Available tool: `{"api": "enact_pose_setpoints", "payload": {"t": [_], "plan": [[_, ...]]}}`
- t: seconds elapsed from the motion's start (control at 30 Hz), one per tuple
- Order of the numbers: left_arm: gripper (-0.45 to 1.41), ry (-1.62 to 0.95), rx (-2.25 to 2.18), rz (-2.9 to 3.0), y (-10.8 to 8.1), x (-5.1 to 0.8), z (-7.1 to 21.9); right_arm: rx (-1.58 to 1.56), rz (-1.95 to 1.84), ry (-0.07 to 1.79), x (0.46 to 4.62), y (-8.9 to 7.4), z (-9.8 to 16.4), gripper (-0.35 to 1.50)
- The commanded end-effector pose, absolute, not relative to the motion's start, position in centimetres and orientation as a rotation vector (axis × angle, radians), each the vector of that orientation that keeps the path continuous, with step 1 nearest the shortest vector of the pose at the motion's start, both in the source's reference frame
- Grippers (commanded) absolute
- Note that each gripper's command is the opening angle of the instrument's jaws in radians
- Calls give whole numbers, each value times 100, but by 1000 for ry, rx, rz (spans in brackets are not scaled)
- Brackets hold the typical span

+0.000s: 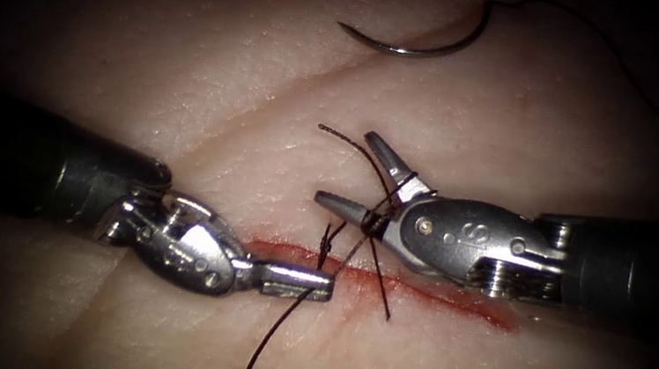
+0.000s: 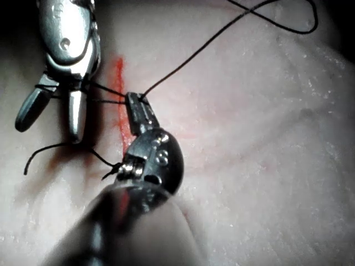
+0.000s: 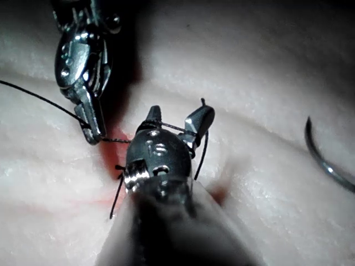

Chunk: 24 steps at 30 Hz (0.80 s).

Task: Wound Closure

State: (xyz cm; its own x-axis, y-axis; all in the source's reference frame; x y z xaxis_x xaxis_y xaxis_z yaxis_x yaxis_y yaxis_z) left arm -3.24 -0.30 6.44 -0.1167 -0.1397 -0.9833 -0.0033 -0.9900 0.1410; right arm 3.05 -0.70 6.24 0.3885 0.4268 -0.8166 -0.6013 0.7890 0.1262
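Lying free on tissue (image 1: 186, 80): one needle (image 1: 411, 46). Left end effector (image 1: 297, 282) clamps thread (image 1: 267, 344); right end effector (image 1: 354, 171) open, thread-wrapped.

tissue (image 1: 212, 85): pale, carries all | cut (image 1: 453, 302): red fluid (image 1: 495, 318) along it | curved needle (image 1: 424, 44): loose on tissue, toward far edge, well apart from cut | thread (image 1: 267, 344): trails to near edge
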Motion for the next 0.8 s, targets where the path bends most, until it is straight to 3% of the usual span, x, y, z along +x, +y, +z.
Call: {"api": "enact_pose_setpoints", "payload": {"t": [0.03, 0.53, 0.8], "plan": [[-45, -162, 2024, -2276, -33, -329, 649, -211, 664, 956, 317, -69, 631, 105], [-45, -157, 2024, -2287, -30, -327, 650, -251, 616, 801, 335, -55, 654, 100], [-45, -155, 2025, -2289, -28, -326, 649, -235, 583, 739, 344, -55, 672, 86]]}}
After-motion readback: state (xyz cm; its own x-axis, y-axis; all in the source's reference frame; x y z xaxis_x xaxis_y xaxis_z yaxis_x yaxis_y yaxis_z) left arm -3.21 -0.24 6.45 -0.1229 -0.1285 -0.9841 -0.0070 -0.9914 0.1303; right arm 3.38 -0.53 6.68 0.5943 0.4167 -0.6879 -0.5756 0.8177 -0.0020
